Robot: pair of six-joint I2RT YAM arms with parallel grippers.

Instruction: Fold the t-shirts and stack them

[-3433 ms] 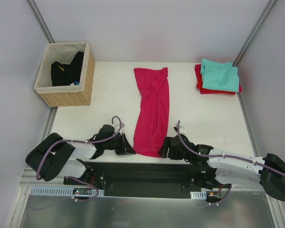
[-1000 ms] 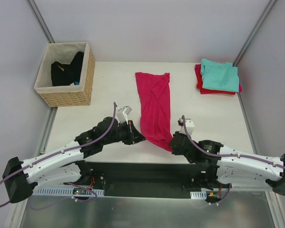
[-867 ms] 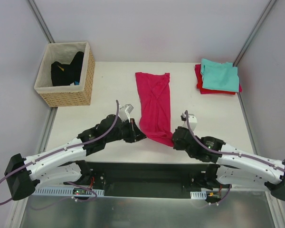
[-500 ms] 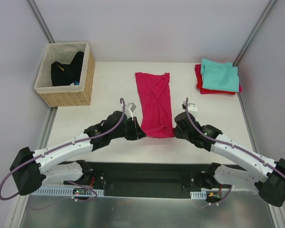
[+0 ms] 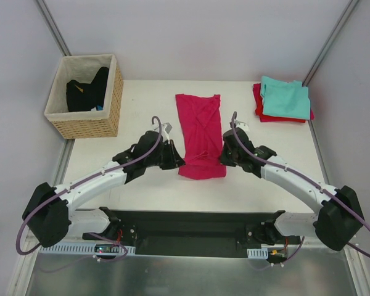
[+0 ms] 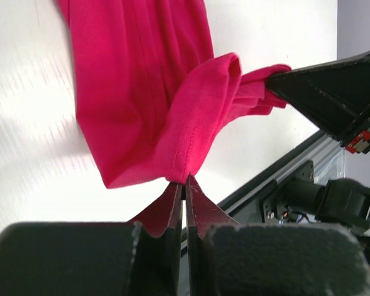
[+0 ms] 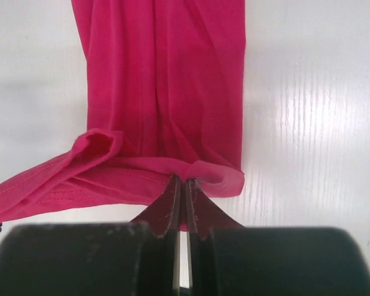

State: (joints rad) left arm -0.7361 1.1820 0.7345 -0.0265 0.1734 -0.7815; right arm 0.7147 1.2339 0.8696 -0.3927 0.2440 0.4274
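A magenta-pink t-shirt [image 5: 200, 132] lies as a long strip down the table's middle, its near end lifted and doubled back over itself. My left gripper [image 5: 180, 161] is shut on that near hem at its left corner [image 6: 184, 176]. My right gripper [image 5: 222, 158] is shut on the right corner [image 7: 184, 179]. In the left wrist view the hem bulges up in a fold [image 6: 216, 80]. A teal t-shirt [image 5: 285, 97] lies folded on a red t-shirt [image 5: 259, 105] at the far right.
A wicker basket [image 5: 86, 97] holding dark cloth stands at the far left. Grey walls close the table on three sides. The black base rail [image 5: 191, 225] runs along the near edge.
Both grippers have carried the shirt's near end away from the table's front edge toward the far end. The strip is now shorter, with a doubled layer at its near end.
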